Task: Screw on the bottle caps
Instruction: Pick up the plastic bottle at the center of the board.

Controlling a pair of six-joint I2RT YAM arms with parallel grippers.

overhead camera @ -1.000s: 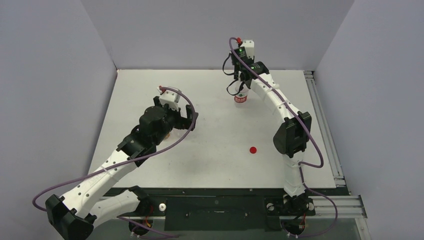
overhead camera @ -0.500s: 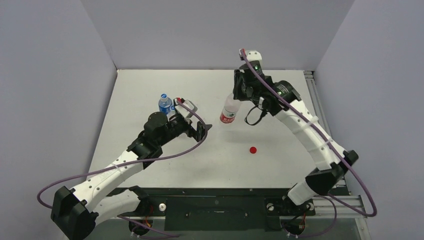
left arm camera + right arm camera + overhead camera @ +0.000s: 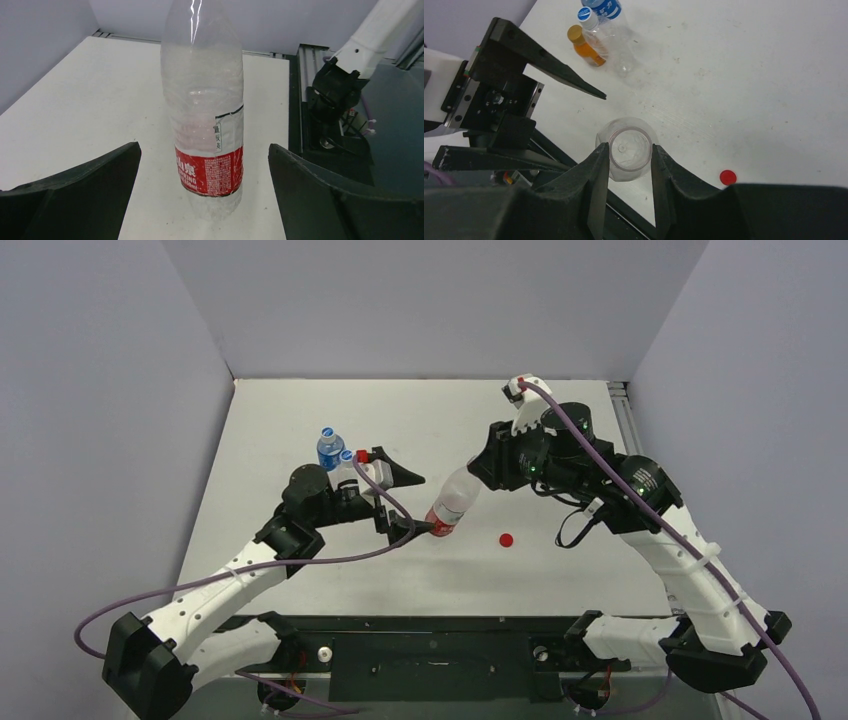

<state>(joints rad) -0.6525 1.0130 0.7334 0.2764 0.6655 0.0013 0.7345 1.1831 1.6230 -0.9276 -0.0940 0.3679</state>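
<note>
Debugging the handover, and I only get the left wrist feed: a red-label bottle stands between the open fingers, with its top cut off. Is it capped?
Observer: No. The right wrist view looks straight down into the bottle, and its mouth is open with no cap on it.
Operator: What's steadying it?
Observer: The right fingers are shut on its neck from above.
Operator: Any cap nearby?
Observer: A red cap lies on the table, apart from the bottle, on the right arm's side.
</note>
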